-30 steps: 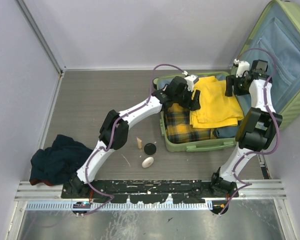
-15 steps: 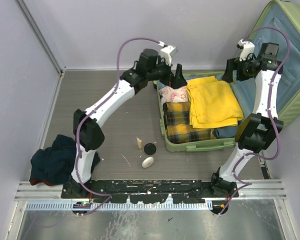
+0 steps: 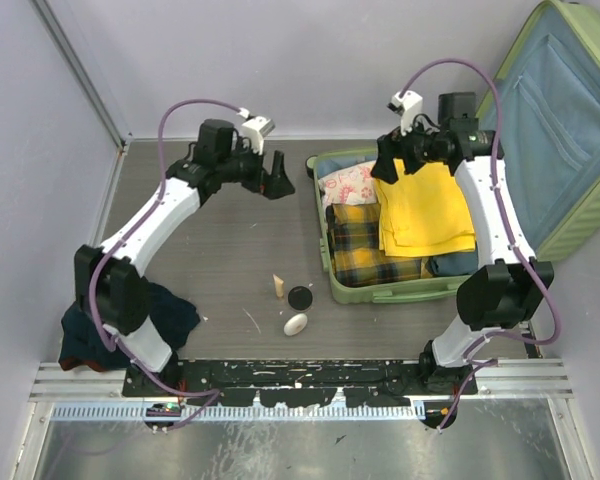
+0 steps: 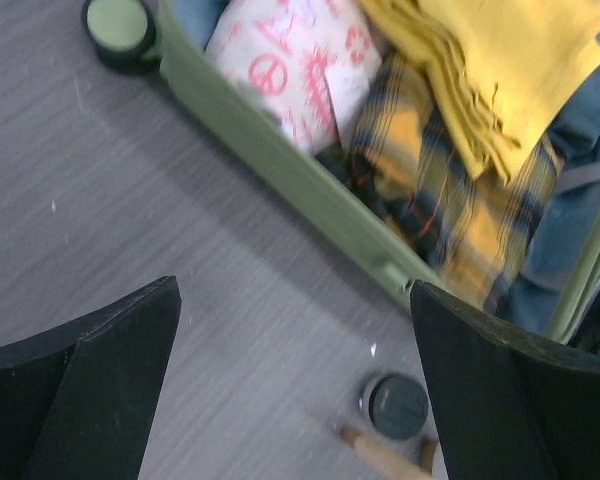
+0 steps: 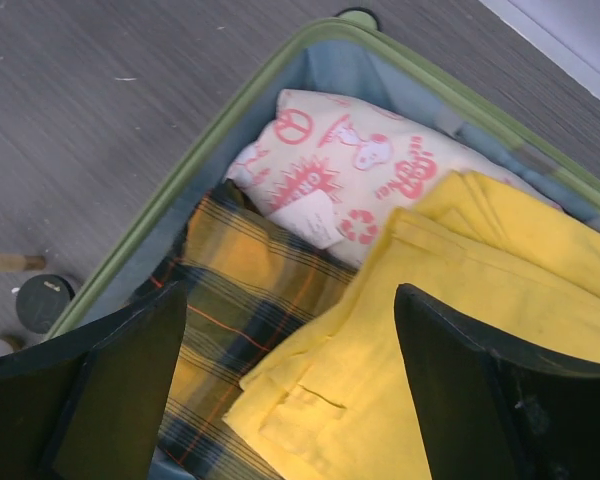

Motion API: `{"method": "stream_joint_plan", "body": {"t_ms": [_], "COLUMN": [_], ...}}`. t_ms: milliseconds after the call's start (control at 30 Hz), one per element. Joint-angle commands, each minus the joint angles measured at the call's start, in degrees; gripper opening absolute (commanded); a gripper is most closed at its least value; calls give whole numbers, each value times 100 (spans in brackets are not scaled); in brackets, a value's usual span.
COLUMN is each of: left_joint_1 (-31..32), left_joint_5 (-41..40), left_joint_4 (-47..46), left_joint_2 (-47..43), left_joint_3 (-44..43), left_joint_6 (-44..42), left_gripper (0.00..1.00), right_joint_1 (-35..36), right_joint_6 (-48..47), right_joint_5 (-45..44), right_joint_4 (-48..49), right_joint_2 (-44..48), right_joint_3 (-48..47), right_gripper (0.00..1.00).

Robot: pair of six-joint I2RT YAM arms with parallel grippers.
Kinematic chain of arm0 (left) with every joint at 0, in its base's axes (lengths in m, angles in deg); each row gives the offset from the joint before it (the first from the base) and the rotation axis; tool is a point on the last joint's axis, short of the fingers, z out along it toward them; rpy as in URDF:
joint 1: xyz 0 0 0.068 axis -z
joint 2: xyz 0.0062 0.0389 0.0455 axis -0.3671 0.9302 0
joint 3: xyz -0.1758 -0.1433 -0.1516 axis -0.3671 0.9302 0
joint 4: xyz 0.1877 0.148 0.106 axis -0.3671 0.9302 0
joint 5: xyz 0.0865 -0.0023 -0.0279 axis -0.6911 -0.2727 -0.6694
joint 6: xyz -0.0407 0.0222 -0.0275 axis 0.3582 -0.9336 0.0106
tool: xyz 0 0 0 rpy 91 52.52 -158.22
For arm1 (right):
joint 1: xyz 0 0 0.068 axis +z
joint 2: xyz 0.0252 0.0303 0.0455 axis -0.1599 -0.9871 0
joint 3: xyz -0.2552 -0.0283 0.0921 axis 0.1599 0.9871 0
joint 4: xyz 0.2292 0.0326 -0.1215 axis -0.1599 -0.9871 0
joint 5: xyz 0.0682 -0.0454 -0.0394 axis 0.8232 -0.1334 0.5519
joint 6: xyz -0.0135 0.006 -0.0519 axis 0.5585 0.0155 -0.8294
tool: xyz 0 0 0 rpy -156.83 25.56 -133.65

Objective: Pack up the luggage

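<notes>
Grey wood-grain table (image 3: 210, 250) runs from the metal rail by the arm bases to pale walls at the back. Nearest, on the left, a dark blue cloth (image 3: 175, 308) lies heaped beside the left arm (image 3: 150, 225). Further in sit a white oval (image 3: 296, 324), a black cap (image 3: 300, 297) and a wooden peg (image 3: 279, 287), all outside the luggage (image 3: 390, 291). That case lies open right of centre, its lid (image 3: 570, 120) leaning up toward the right wall. It holds a plaid cloth (image 3: 365, 245), a yellow cloth (image 3: 430, 210) and a white pink-printed cloth (image 3: 348, 185) in its far left corner. A second ago the left jaws hung over the plaid and yellow cloths; now they have swung out over bare table left of the case, spread wide and empty. The right jaws have shifted from the case's far right to above the yellow cloth, likewise released, holding nothing. I judge one packing step finished, with the blue cloth and small things still to go in
</notes>
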Motion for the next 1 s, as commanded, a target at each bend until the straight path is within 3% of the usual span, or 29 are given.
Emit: {"method": "stream_joint_plan", "body": {"t_ms": [0, 167, 267, 433, 600, 700, 967], "left_joint_1": [-277, -447, -610, -649, -573, -94, 717], "left_joint_5": [372, 659, 1310, 2202, 2799, 2487, 2400], "left_joint_4": [-215, 397, 1092, 2786, 3484, 3489, 2721], "left_joint_2": [-1136, -1808, -2039, -2254, -2531, -2532, -1737], "left_joint_3": [915, 1628, 1764, 1788, 2366, 2696, 2661], "left_joint_6": [-705, -1503, -2177, -4094, -6317, -7121, -7520], "left_gripper": [98, 98, 98, 98, 99, 96, 89], "right_joint_1": [445, 698, 799, 821, 836, 832, 829], "right_joint_6": [198, 480, 486, 702, 1011, 845, 709], "right_joint_5": [-246, -362, -510, -571, -200, -43, 118], "right_joint_4": [576, 477, 570, 747, 1082, 1068, 1001], "right_joint_2": [372, 333, 269, 36, 260, 551, 1053], "right_joint_3": [346, 527, 578, 320, 763, 1168, 1751], "right_gripper": [89, 89, 89, 89, 89, 89, 89]}}
